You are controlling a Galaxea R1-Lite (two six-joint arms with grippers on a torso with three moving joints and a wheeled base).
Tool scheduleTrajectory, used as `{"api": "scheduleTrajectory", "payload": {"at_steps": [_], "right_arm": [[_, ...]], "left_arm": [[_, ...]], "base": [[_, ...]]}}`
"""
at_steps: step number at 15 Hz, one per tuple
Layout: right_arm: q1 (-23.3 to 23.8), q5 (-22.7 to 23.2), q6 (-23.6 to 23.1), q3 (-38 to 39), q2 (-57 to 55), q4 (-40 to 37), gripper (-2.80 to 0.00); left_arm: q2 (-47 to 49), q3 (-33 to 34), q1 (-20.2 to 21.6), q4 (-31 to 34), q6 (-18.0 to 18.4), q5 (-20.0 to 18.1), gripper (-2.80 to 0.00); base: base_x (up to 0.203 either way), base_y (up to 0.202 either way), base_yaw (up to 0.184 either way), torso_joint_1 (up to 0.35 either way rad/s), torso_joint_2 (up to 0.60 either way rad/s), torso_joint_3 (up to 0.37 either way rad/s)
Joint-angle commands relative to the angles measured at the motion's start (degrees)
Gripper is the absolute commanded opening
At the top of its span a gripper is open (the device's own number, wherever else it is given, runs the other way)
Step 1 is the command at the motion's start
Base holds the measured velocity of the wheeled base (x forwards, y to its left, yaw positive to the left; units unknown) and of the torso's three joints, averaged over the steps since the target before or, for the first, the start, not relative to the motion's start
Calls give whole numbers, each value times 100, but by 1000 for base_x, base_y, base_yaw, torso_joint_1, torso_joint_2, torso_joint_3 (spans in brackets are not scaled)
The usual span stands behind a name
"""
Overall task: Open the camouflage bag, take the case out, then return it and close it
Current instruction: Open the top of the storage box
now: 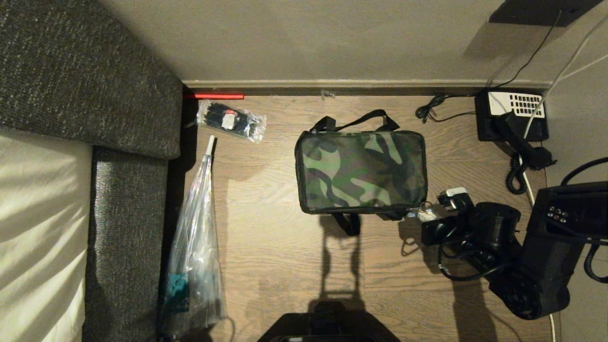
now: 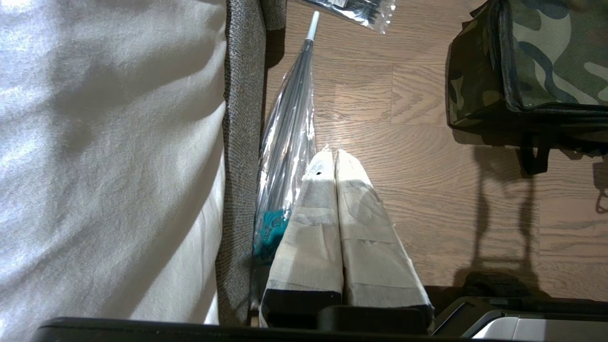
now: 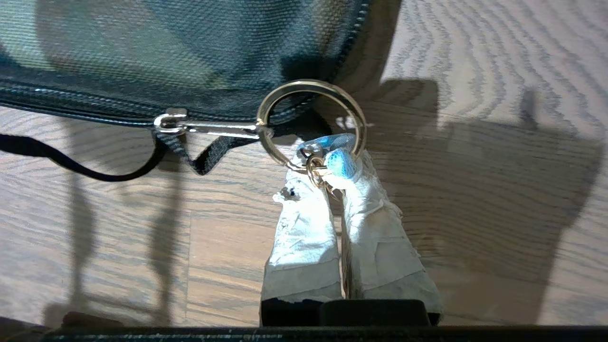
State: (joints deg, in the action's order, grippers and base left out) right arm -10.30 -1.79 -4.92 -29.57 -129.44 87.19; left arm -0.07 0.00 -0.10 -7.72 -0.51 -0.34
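R jaws (image 3: 327, 168) clamped on zip ring (image 3: 313, 121), camo bag (image 1: 361, 171) corner; phone (image 1: 513, 118) nearby.

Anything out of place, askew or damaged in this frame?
One thing: the desk telephone sits on the floor with its handset off the cradle, lying askew across it. The camouflage bag lies flat and zipped; the right gripper pinches its zipper ring.
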Motion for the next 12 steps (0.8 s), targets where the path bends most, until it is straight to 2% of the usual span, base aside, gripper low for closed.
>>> {"api": "scheduleTrajectory", "payload": {"at_steps": [1,12], "right_arm": [[78,-3,-17,4,15,48,-280],[471,-5,-123,-48,132,48,-280]], "left_arm": [[7,229,1,-9,-2,6,-280],[7,229,1,-2,-2,-1,-280]], "base": [[0,0,0,0,0,0],[0,0,0,0,0,0]]}}
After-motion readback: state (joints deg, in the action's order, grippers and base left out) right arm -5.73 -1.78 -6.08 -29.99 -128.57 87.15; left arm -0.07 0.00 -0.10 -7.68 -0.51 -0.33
